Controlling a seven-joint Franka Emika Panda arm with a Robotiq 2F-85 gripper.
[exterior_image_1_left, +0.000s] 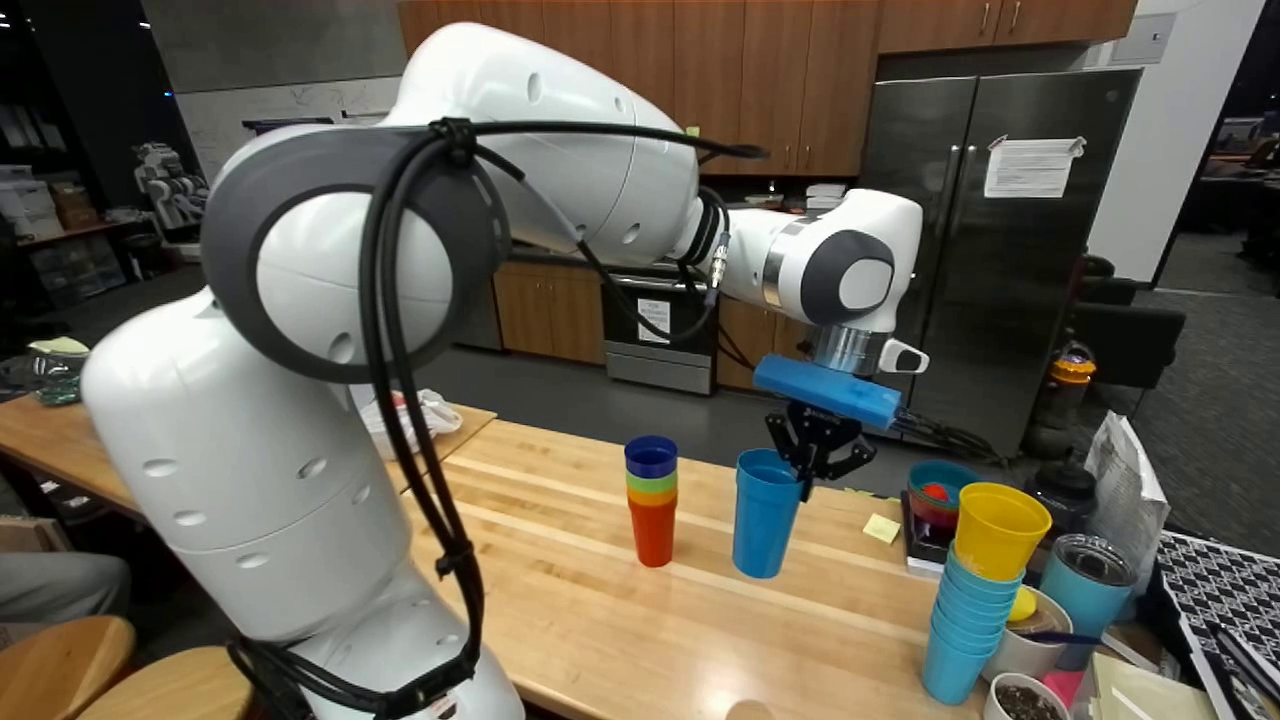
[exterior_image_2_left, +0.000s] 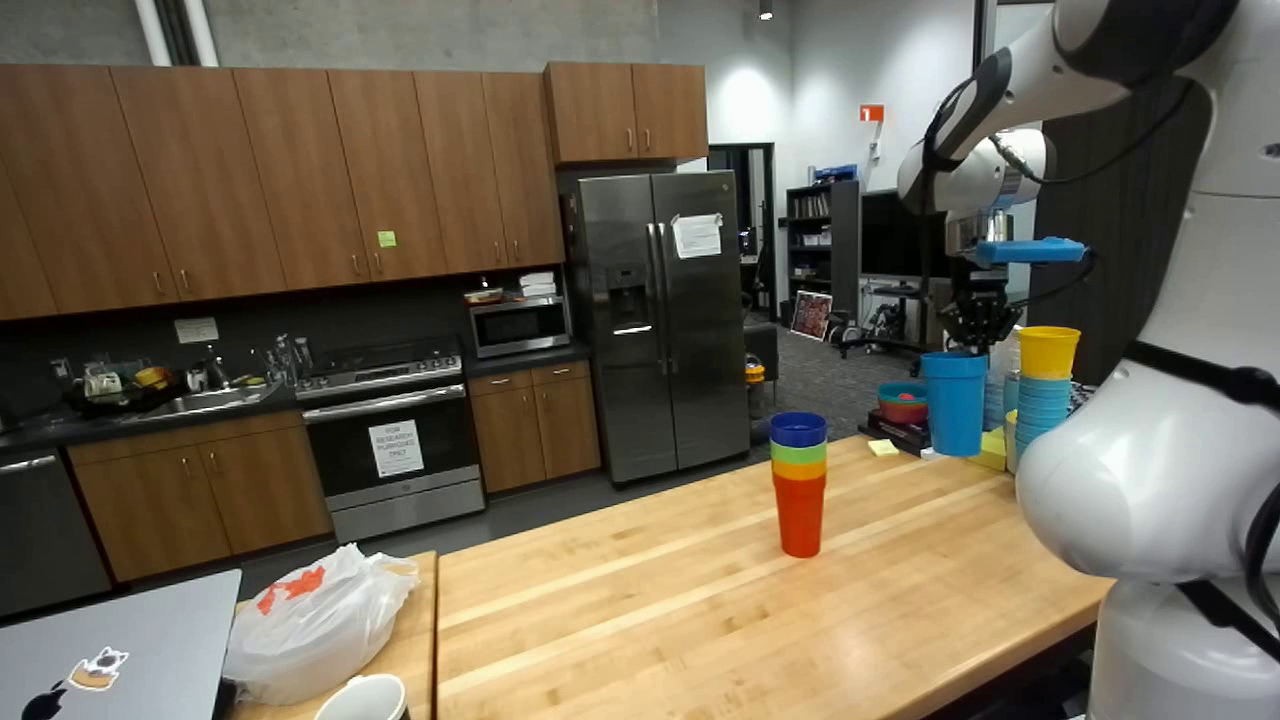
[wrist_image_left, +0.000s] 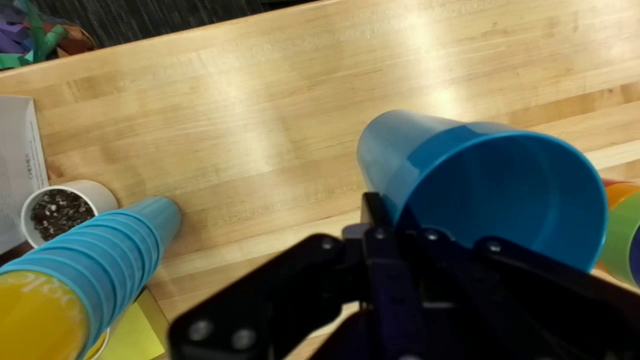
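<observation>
Blue cup (exterior_image_1_left: 765, 518), a single one, hangs in the claw (exterior_image_1_left: 805, 483) near, but not touching, the rainbow stack (exterior_image_1_left: 653, 505): smooth, glossy, plastic-looking, tapering to a narrower base and tipped a little off upright. The claw is closed nearly all the way, pinching the cup's wall at the rim, one finger inside and one outside. From where I stand the cup's base looks raised above the counter (exterior_image_1_left: 590, 640), pale striped wood with a soft shine. I count four nested cups in the rainbow stack: red, orange, green, dark blue. Well away from the rainbow stack, on the blue cup's side, rises the pale stack (exterior_image_1_left: 967, 627), ribbed light-blue cups too snug for a sure count, with one yellow cup (exterior_image_1_left: 1000, 535) on top. Also well apart from the rainbow stack sit a white pot (wrist_image_left: 100, 193) of crumbly dark soil (wrist_image_left: 62, 214), and teal and red bowls (exterior_image_1_left: 935, 514) with a red lump (exterior_image_1_left: 934, 492) inside.
</observation>
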